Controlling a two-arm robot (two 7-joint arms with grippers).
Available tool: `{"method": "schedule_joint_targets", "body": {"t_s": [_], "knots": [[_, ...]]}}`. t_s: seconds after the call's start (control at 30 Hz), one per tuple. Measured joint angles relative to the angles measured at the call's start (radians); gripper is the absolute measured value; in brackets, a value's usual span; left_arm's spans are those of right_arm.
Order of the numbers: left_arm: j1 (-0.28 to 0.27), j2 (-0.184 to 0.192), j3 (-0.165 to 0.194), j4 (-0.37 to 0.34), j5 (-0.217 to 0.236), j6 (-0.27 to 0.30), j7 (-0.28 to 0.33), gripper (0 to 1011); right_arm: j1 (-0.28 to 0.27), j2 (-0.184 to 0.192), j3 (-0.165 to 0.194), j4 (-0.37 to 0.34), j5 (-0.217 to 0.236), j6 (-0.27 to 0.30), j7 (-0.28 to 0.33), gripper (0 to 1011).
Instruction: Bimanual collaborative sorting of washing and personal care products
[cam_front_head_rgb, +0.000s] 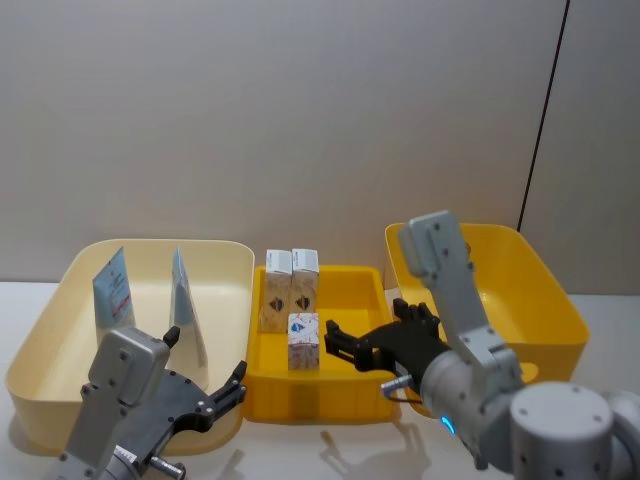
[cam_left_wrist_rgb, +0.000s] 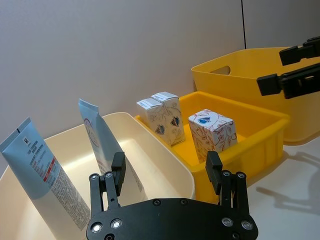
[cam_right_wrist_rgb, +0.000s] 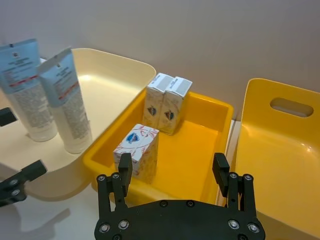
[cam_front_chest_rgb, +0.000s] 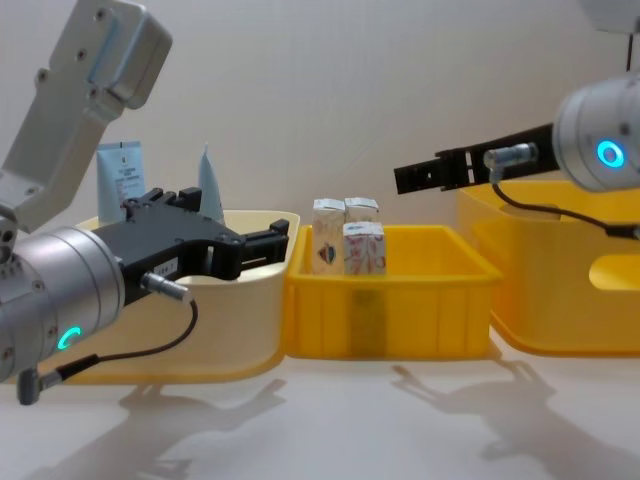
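Cartons (cam_front_head_rgb: 303, 341) were judged light, crushable, best pinched across flat sides; left gripper (cam_left_wrist_rgb: 166, 164) at cream bin (cam_front_head_rgb: 238, 262), right gripper (cam_right_wrist_rgb: 172, 162) over yellow tray (cam_front_head_rgb: 340, 402), both seen open

At left, a cream bin (cam_front_head_rgb: 40, 350) holds light-blue-and-white tubes (cam_front_head_rgb: 113, 290) with red and dark print; at centre, a bright yellow tray (cam_front_head_rgb: 350, 296) holds white cartons (cam_front_head_rgb: 303, 342), the front one swirled red with a blue emblem; deeper yellow bin (cam_front_head_rgb: 540, 300) at right
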Motion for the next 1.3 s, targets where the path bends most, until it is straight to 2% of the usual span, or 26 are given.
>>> {"method": "schedule_joint_targets", "body": {"t_s": [0.07, 0.27, 0.5, 0.8, 1.3], "knots": [[0.0, 0.0, 0.0, 0.0, 0.0, 0.0, 0.0, 1000, 0.008, -0.005, 0.0, 0.007, -0.003, 0.01, -0.005, 1001], [0.0, 0.0, 0.0, 0.0, 0.0, 0.0, 0.0, 1000, 0.074, -0.049, 0.002, 0.062, -0.011, 0.093, -0.024, 1001], [0.0, 0.0, 0.0, 0.0, 0.0, 0.0, 0.0, 1000, 0.121, -0.088, -0.002, 0.112, -0.009, 0.145, -0.024, 1001], [0.0, 0.0, 0.0, 0.0, 0.0, 0.0, 0.0, 1000, 0.159, -0.126, -0.011, 0.167, -0.009, 0.179, -0.023, 1001], [0.0, 0.0, 0.0, 0.0, 0.0, 0.0, 0.0, 999, 0.187, -0.159, -0.022, 0.245, -0.027, 0.19, -0.03, 1001]]}}
